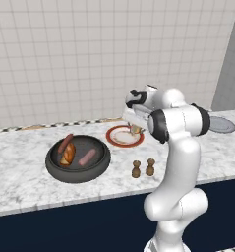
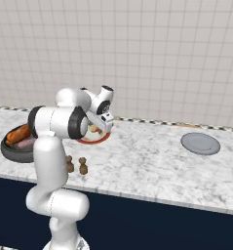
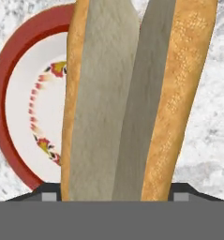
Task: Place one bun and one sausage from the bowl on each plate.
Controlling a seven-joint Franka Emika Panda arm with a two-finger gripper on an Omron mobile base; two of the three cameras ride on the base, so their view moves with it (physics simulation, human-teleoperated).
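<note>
My gripper (image 1: 135, 129) is shut on a split golden bun (image 3: 132, 98), held just above the red-orange rimmed plate (image 3: 12, 75). That plate (image 1: 117, 140) lies on the counter right of the dark bowl (image 1: 55, 170). In the bowl are another bun (image 1: 68, 154) and two sausages (image 1: 66, 142) (image 1: 87, 157). The grey-blue plate (image 2: 200, 143) sits bare, far to the right. In the right base view the arm covers part of the bowl (image 2: 10, 150) and of the red-rimmed plate (image 2: 99, 139). The held bun shows between both fingers in the hand view.
Two small brown shakers (image 1: 136, 169) (image 1: 150, 167) stand near the counter's front edge, below the red-rimmed plate. A tiled wall backs the marble counter (image 2: 147, 166). A wide stretch of marble lies between the two plates.
</note>
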